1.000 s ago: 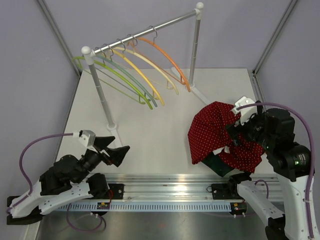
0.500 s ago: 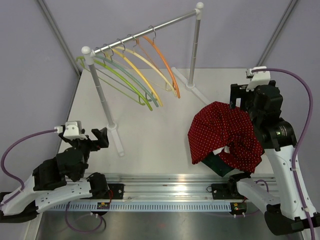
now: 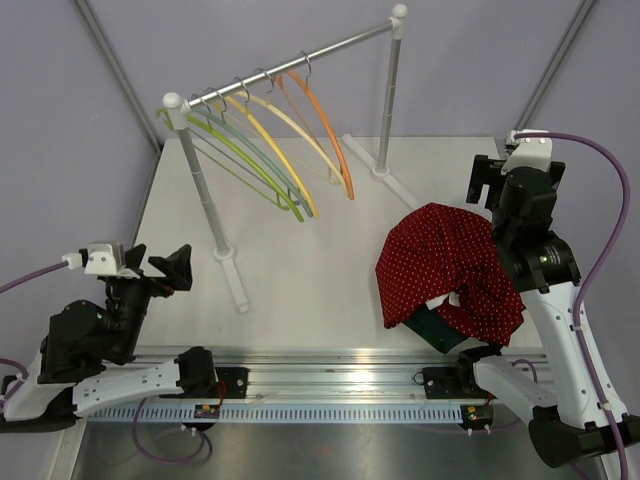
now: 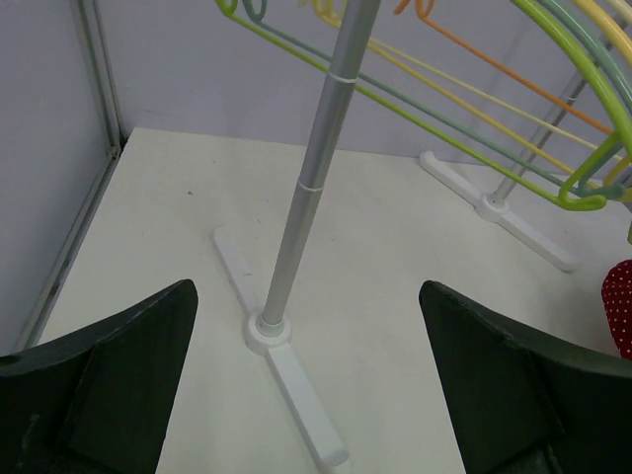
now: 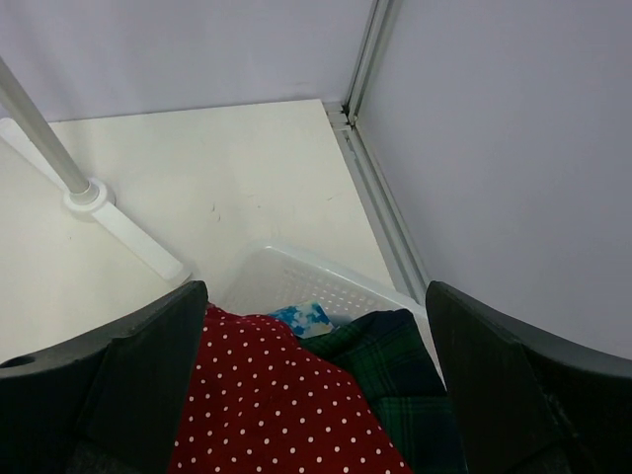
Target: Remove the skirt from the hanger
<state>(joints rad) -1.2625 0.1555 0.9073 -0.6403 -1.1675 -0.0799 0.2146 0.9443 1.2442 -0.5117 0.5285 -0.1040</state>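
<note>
The red white-dotted skirt lies crumpled over a basket at the right of the table, off any hanger; in the right wrist view the skirt fills the lower middle. Several bare hangers hang on the rail, the orange hanger nearest the skirt. My right gripper hovers open above the skirt's far edge, and nothing sits between the right gripper's fingers. My left gripper stands open near the left table edge, facing the rack. The left gripper holds nothing.
The rack's near pole rises from a white foot straight ahead of the left gripper. The white basket also holds a green plaid garment and a blue-and-white cloth. A wall frame post runs beside the basket.
My right gripper rose off the skirt and drew back toward the far right. The left arm pulled back to the left. The orange hanger swung leftward on the rail.
</note>
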